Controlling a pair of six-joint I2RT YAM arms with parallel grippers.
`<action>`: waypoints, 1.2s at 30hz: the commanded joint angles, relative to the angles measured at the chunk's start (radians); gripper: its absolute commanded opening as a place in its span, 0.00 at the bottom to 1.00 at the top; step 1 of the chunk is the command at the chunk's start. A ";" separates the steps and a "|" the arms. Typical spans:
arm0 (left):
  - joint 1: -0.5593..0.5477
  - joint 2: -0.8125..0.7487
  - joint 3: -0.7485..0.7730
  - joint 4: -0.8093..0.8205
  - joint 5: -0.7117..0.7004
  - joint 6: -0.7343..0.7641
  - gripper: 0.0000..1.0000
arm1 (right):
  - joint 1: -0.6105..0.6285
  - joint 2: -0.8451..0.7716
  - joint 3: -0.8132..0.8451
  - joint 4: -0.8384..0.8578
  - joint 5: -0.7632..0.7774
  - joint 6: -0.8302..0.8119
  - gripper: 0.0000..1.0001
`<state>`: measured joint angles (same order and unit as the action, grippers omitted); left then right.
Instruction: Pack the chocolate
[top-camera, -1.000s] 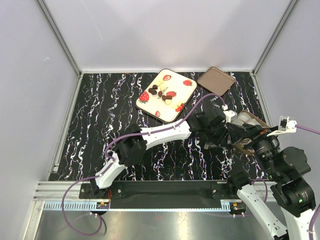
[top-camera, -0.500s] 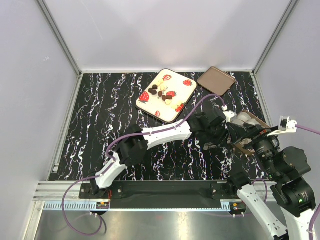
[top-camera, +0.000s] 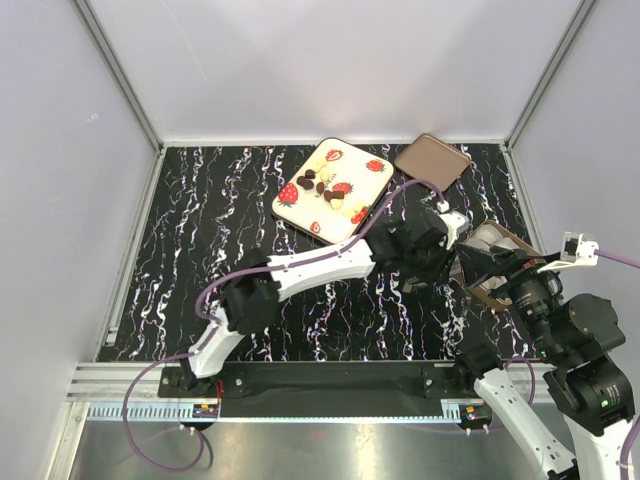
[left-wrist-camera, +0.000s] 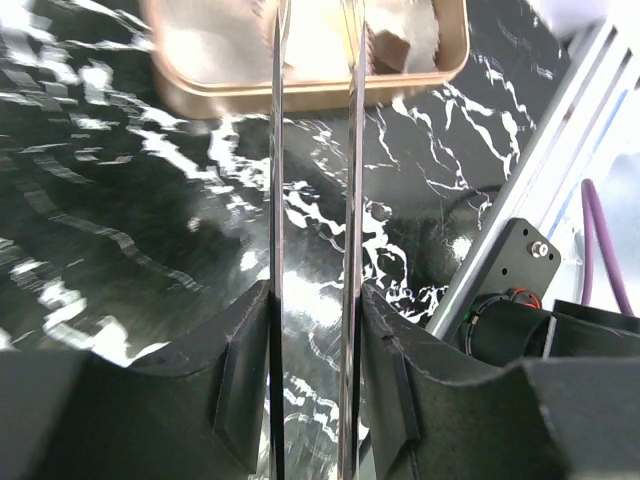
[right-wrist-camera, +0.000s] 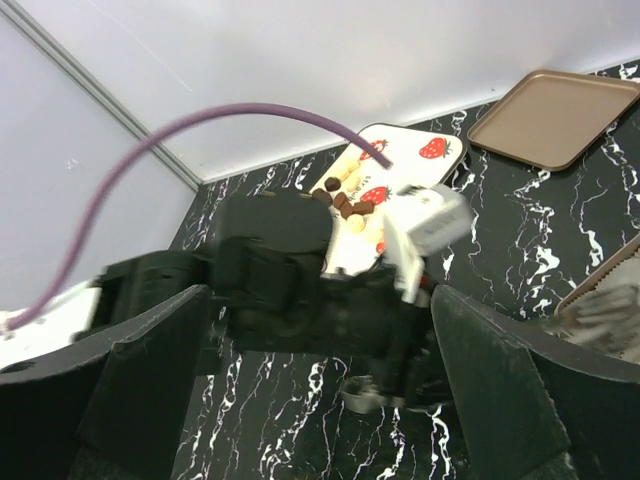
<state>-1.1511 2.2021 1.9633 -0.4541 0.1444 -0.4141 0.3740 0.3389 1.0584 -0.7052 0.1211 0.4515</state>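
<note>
Nearest you, your right arm folds up from its base at the near right, and its right fingers (top-camera: 495, 268) stand wide apart with nothing between them, aimed left across the black white-veined marble counter (top-camera: 200, 250). Your left arm reaches low from the near left, elbow bent, out toward the right. Its left fingers (left-wrist-camera: 278, 120) are thin metal blades set narrowly apart with nothing showing between them. They point into the shallow tan tin box lined with white paper (left-wrist-camera: 200, 95). One square brown chocolate (left-wrist-camera: 388, 50) sits tilted inside, close to the box's wall. Farther back, the small dark and tan chocolates (top-camera: 322, 186) cluster on the cream strawberry-printed tray (top-camera: 372, 188). In the overhead view the cluster's long axis runs diagonally from upper left to lower right. Farthest, to the tray's right, lies the brown rounded-square lid (top-camera: 432, 160).
</note>
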 joint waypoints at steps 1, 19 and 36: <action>0.005 -0.202 -0.024 0.025 -0.141 0.031 0.41 | -0.001 0.026 0.063 -0.005 0.043 -0.033 0.99; 0.346 -0.467 -0.352 -0.167 -0.410 0.017 0.44 | -0.001 0.046 0.026 0.019 0.017 -0.005 0.99; 0.415 -0.321 -0.348 -0.179 -0.437 0.006 0.44 | -0.001 0.045 0.003 0.024 0.023 -0.016 0.99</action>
<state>-0.7406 1.8835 1.5700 -0.6605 -0.2588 -0.3939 0.3740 0.3714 1.0695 -0.7227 0.1379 0.4427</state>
